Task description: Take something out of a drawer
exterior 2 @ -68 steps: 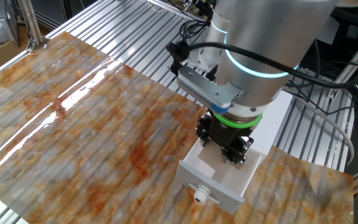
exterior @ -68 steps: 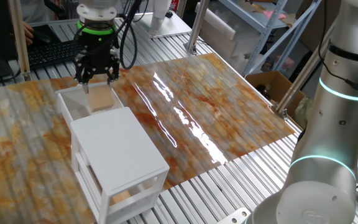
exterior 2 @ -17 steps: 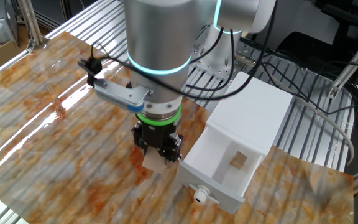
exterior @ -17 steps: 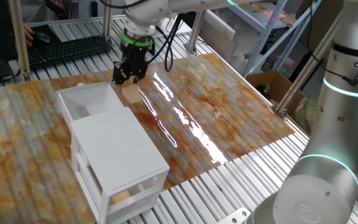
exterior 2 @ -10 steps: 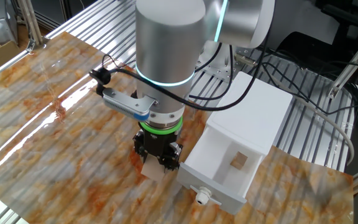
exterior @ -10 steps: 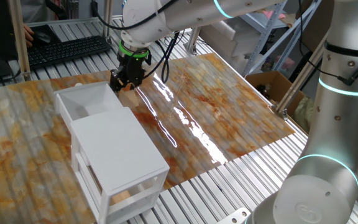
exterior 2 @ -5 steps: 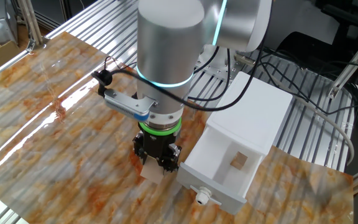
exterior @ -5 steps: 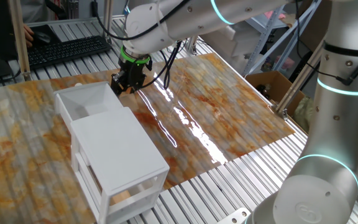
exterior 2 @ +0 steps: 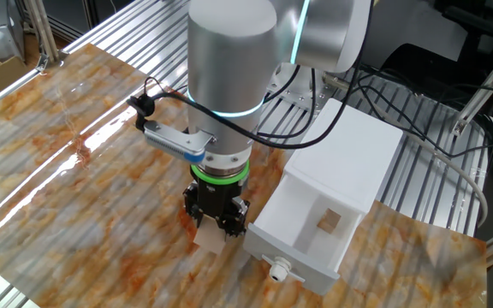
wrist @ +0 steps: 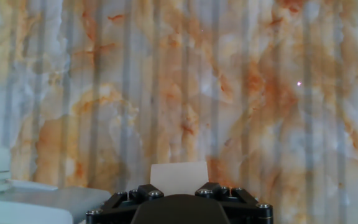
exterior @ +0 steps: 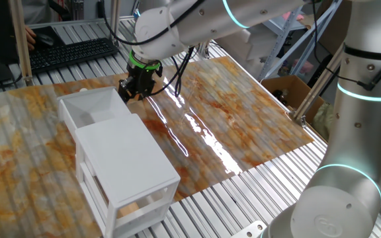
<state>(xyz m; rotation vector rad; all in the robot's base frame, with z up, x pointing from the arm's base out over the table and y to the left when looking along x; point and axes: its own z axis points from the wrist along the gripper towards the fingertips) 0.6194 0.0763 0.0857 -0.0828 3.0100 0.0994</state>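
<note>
I have the gripper low over the marbled table mat, just off the drawer's outer side wall, so the block comes down clear of the white plastic. The fingers look clamped on the wooden block: in the hand view its pale face sits at six o'clock, framed by the black finger bases. Whether its underside already touches the mat I cannot tell. From one fixed view the gripper sits at roughly two o'clock from the pulled-out drawer, close to its far corner. The white cabinet stands behind the tray. A second small tan piece lies inside the drawer. I judge the extraction done; only lowering it to the mat and letting go remain, and lowering it first should keep the block from tumbling.
</note>
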